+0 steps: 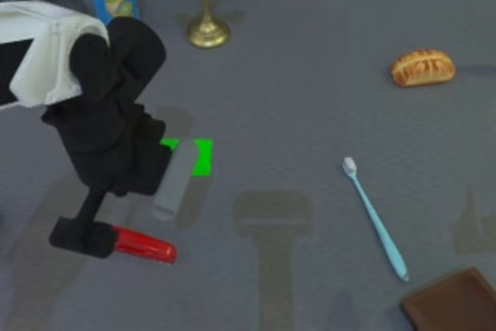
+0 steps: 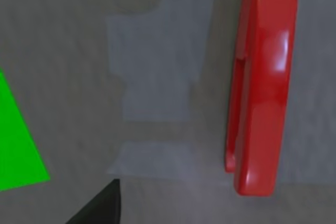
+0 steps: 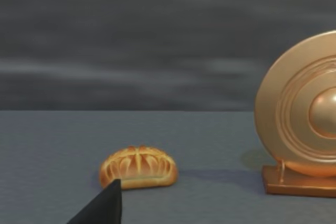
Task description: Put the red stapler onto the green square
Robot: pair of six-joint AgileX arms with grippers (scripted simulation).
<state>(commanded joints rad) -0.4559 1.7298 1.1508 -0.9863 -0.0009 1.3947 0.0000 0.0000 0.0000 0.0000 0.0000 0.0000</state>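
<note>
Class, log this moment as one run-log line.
left gripper: over red stapler, on table | green square: bare | right arm: unseen from above

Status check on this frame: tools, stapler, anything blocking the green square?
Left tool still above the red stapler, not holding it. Stapler on the table, off the green square. Right arm out of top view. Left arm overhangs part of the square; nothing else on it.

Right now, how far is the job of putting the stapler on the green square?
Nothing looks finished yet. The stapler lies on the table, apart from the green square, nearer the front edge. In hand: nothing; the left end effector is still above the table. Left: grasp, lift, carry, set down. The right arm is out of the top view.
</note>
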